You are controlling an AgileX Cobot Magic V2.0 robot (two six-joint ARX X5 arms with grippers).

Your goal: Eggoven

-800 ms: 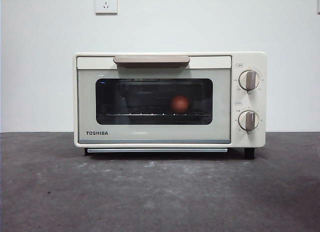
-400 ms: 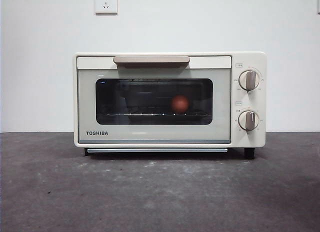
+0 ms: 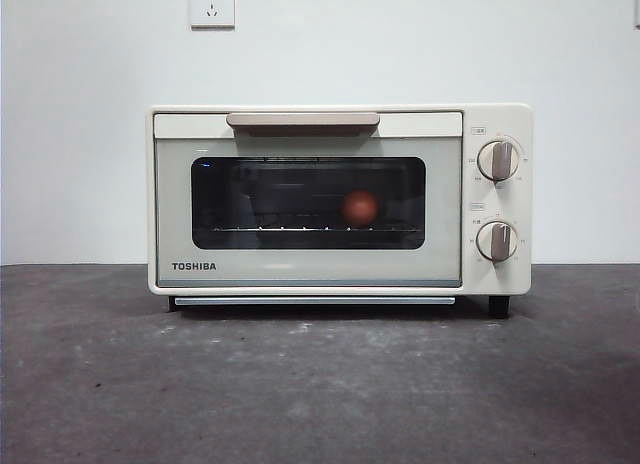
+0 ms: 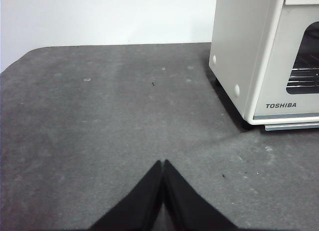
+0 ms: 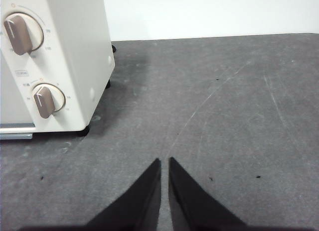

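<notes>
The cream TOSHIBA toaster oven (image 3: 300, 269) stands in the middle of the table with its door closed. Through the dark glass window the reddish-brown egg (image 3: 360, 207) rests on the wire rack, right of centre. Neither arm shows in the front view. My left gripper (image 4: 163, 164) is shut and empty over bare table, off the oven's (image 4: 239, 52) left side. My right gripper (image 5: 164, 161) is shut and empty over bare table, off the oven's (image 5: 75, 66) knob side. The egg is out of both wrist views.
Two round knobs (image 3: 498, 160) sit one above the other on the oven's right panel. A wall socket (image 3: 212, 4) is on the white wall behind. Dark grey table (image 3: 320, 384) stretches in front of the oven and to both sides.
</notes>
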